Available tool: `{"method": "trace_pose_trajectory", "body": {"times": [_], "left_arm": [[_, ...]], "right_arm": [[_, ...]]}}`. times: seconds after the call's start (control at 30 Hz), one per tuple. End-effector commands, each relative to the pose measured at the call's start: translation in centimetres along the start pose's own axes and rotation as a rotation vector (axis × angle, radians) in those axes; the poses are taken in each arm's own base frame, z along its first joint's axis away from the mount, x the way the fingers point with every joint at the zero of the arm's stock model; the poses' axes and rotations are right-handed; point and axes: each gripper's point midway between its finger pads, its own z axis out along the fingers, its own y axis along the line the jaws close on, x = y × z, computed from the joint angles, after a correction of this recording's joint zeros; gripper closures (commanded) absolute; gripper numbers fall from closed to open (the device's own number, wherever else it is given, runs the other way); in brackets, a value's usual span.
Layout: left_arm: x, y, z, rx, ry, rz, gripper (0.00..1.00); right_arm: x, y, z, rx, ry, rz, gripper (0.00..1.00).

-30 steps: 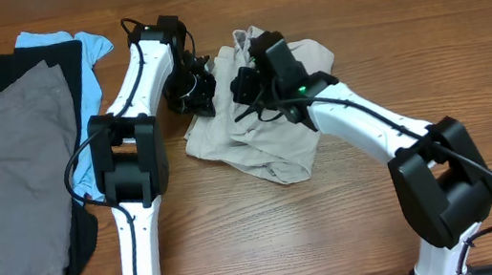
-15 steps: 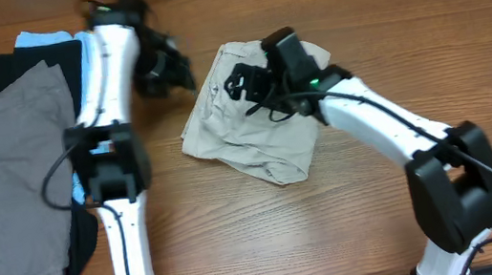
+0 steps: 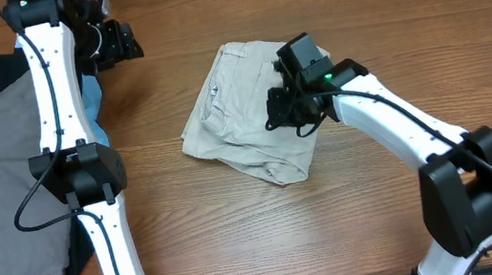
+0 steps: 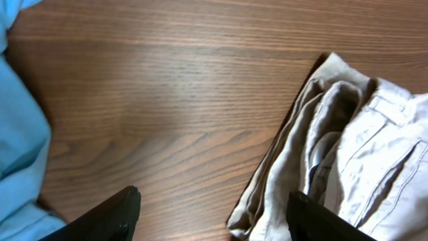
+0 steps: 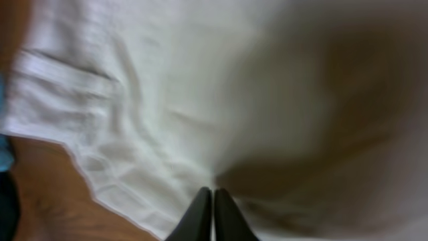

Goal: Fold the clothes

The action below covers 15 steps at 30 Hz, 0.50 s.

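Note:
The clothes, pale beige shorts (image 3: pixel 233 110), lie bunched and partly folded over on the wooden table (image 3: pixel 336 231) at centre. My right gripper (image 3: pixel 286 109) hovers over their right side. In the right wrist view this gripper (image 5: pixel 213 194) is shut, its tips pressed together right at the blurred cloth (image 5: pixel 167 87), with creases running toward them and no fold showing between them. My left gripper (image 3: pixel 115 42) is far back at the left, off the shorts. From the left wrist it (image 4: pixel 214 201) stands open over bare wood, with the shorts' edge (image 4: pixel 361 134) beside its right finger.
A stack of garments covers the left side: dark grey shorts (image 3: pixel 3 191) on top, black cloth (image 3: pixel 83 247) beneath, and a light blue garment (image 3: pixel 93 90) (image 4: pixel 20 134) by the left arm. The table's back edge runs just behind the left gripper.
The left gripper opened and swung away to the far back left. The right gripper stayed nearly shut and moved toward the front and a little right over the shorts. The shorts lie flatter.

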Motion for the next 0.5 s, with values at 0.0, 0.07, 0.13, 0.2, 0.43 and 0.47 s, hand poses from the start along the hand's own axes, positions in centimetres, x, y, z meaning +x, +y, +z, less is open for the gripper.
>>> {"method": "trace_pose_trajectory", "body": {"times": [0.0,0.07,0.13,0.2,0.43,0.47], "left_arm": [[-0.4,-1.4,-0.3,0.004,-0.025,0.015,0.28],[-0.4,-1.8,-0.1,0.002,-0.025,0.025,0.28],[-0.4,-2.1,0.0,0.000,-0.023,0.032,0.29],[-0.4,-2.3,0.1,0.002,-0.023,0.037,0.28],[-0.2,-3.1,0.3,0.006,-0.018,0.051,0.28],[-0.2,-3.2,0.3,0.006,-0.018,0.053,0.28]], "right_arm": [[2.1,-2.2,2.6,0.065,0.104,-0.009,0.96],[3.2,-3.2,3.0,0.097,0.154,-0.009,0.96],[3.5,-4.3,2.9,0.145,0.169,0.002,0.96],[3.6,-5.5,2.7,0.199,0.169,0.014,0.96],[3.3,-10.9,3.1,0.351,0.160,0.138,0.96],[3.3,-11.8,3.4,0.359,0.167,0.167,0.96]]}}
